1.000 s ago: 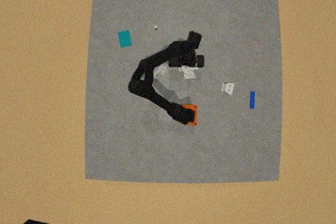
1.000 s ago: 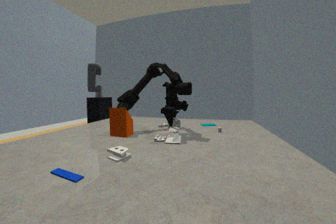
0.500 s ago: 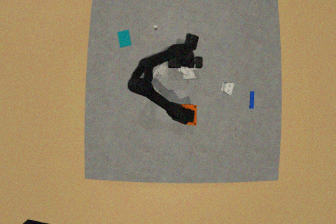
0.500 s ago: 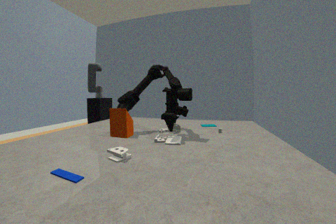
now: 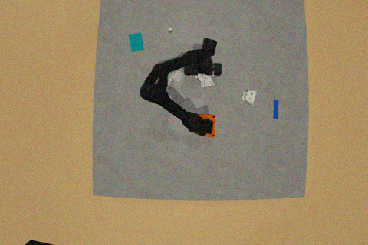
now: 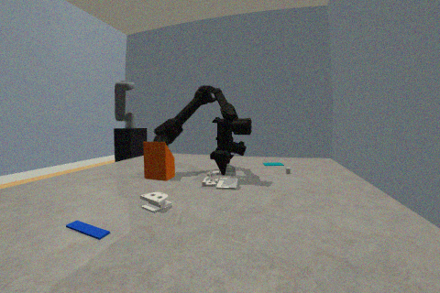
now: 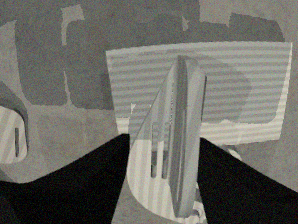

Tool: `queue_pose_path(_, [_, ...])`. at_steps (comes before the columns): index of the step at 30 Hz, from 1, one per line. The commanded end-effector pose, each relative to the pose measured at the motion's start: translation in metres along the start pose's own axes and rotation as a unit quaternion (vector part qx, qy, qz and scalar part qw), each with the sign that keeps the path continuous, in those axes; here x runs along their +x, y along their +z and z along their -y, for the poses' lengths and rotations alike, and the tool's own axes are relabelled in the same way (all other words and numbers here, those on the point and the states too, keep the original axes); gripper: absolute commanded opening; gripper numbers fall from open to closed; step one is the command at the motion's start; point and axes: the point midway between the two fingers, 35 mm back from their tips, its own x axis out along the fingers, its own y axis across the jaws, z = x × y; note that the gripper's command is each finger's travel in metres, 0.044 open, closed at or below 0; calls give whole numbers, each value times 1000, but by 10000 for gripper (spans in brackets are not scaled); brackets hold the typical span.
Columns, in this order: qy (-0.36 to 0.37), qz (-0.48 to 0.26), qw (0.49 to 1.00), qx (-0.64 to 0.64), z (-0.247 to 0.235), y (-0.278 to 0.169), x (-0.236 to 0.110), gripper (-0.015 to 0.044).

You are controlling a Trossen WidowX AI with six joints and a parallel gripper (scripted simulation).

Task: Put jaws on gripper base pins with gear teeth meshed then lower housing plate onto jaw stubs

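- Gripping with fingers set partway apart, the claw point(image 5: 206, 72) point(image 6: 224, 173) point(image 7: 161, 143) has a slotted pale part point(image 7: 185, 135) between them; whether it is a jaw or the housing, I cannot tell.
- Just past the held part, a flat pale plate point(image 6: 227, 183) point(image 7: 250, 90) lies on the table, right of the orange block point(image 5: 214, 126) point(image 6: 158, 161) in the exterior view.
- Beside that plate, toward the block, sits a white piece with dark marks point(image 5: 206, 80) point(image 6: 210, 180); its pins cannot be made out.
- Nearer the exterior camera than the block: a white two-holed part point(image 5: 250, 96) point(image 6: 156, 199), then a blue strip point(image 5: 275, 109) point(image 6: 88, 229).
- Well right of the block there: a teal rectangle point(image 5: 136, 42) point(image 6: 273, 164) and a tiny pale cube point(image 5: 170, 30) point(image 6: 288, 170).
- Lettering or labels: too blurred to read.
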Motion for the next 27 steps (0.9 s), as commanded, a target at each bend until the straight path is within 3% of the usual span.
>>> queue_pose_path(1, [3, 0, 1000, 3, 0, 0, 1, 134])
queue_pose_path(27, [3, 0, 1000, 9, 0, 0, 7, 134])
